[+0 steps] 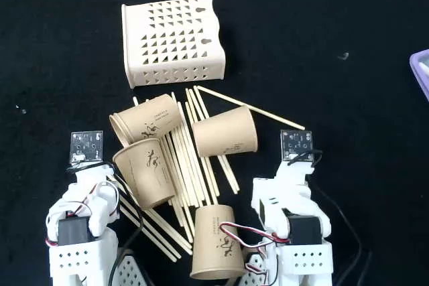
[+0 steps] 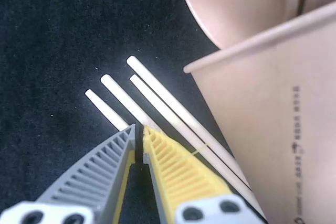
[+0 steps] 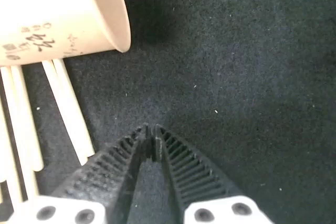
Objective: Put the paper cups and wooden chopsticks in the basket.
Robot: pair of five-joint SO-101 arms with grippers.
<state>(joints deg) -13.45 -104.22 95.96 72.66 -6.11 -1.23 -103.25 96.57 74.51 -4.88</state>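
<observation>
Several brown paper cups lie on their sides on the black table: two at the left [image 1: 146,118] [image 1: 144,172], one in the middle [image 1: 226,132], one at the front [image 1: 216,242] between the arms. Wooden chopsticks [image 1: 188,165] are strewn under and between them, and one chopstick [image 1: 249,107] lies apart at the right. The beige perforated basket [image 1: 174,41] lies behind the pile. My left gripper [image 2: 139,129] is shut and empty over chopstick ends [image 2: 157,103], beside a cup [image 2: 273,103]. My right gripper [image 3: 152,128] is shut over bare cloth, near a cup [image 3: 58,9] and chopsticks [image 3: 63,103].
Both arms stay folded at the table's front edge, the left arm [image 1: 80,226] and the right arm [image 1: 291,219], with cables around their bases. A purple object [image 1: 421,72] pokes in at the right edge. Bare black cloth stretches to the right of the pile.
</observation>
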